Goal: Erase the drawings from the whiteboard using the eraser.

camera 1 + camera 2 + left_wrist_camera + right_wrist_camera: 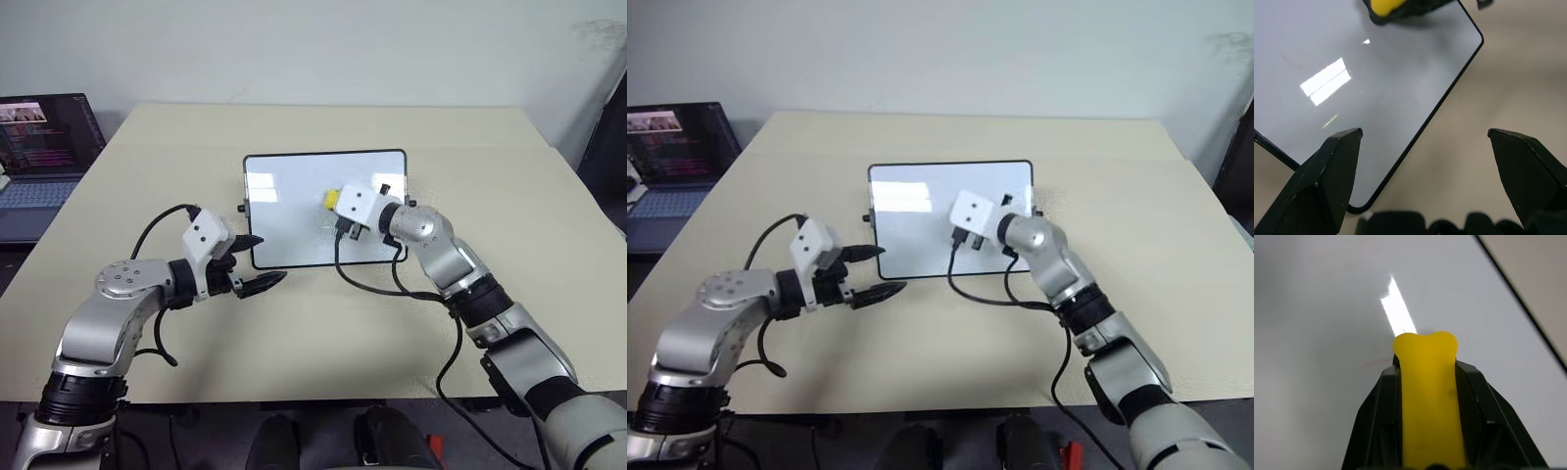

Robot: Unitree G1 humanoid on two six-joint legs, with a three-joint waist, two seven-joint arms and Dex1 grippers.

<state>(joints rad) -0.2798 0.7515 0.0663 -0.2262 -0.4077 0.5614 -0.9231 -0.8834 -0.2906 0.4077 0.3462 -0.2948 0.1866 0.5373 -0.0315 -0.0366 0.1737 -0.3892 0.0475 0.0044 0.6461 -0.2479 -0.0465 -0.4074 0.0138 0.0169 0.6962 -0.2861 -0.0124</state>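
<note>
The whiteboard lies flat at the middle of the table, glossy white in a thin black frame. My right gripper is over its right half, shut on the yellow eraser, whose rounded end pokes out past the fingers toward the board. Beside that end, a faint reddish streak of the drawings shows on the white surface. My left gripper stands open at the board's near left corner, one finger over the board's edge and the other over the table, with nothing between them.
An open laptop sits at the table's far left edge. A black cable loops from my right wrist across the board's near edge onto the beige table. Bright glare patches lie on the board.
</note>
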